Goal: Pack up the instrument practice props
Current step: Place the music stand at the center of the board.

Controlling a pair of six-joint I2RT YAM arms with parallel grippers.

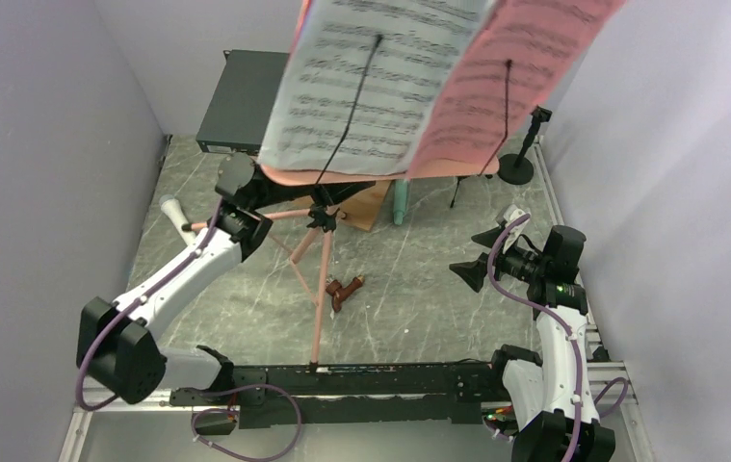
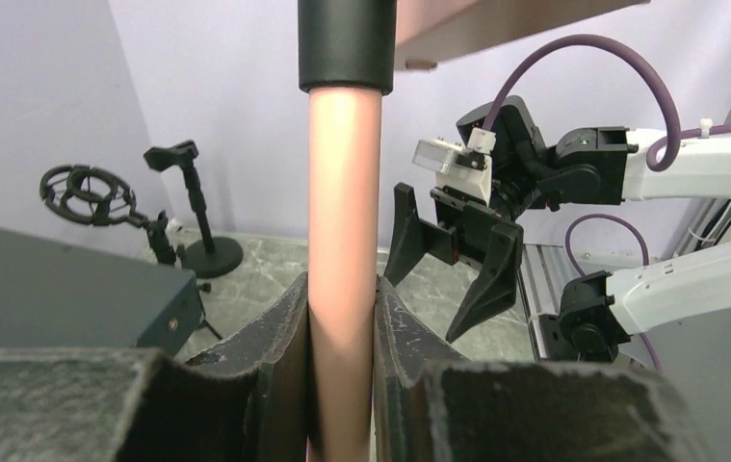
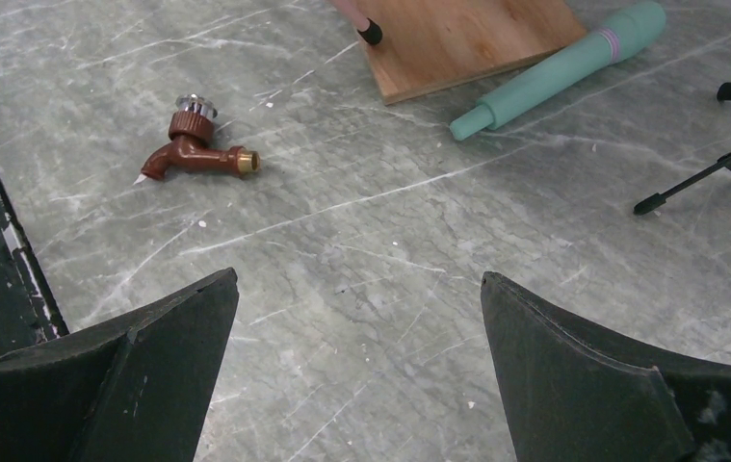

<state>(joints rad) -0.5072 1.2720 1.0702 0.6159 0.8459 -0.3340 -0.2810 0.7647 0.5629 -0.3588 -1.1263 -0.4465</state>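
Pink stand pole (image 2: pixel 342 192) is clamped in my left end effector (image 2: pixel 342 332). Right end effector (image 3: pixel 359 385) hangs wide open and empty over the counter (image 3: pixel 361 250). I judge nothing packed yet: sheet-music pages (image 1: pixel 380 87) on the unfolded stand, mint microphone (image 3: pixel 559 69) lying by the wooden board (image 3: pixel 457 38), mic mounts (image 1: pixel 520 159) back right.

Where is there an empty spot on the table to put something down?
Free: the table patch between the tap, the open right end effector and the front rail. Crowded: the back, where board, mint mic, mic mounts and box sit near the stand.
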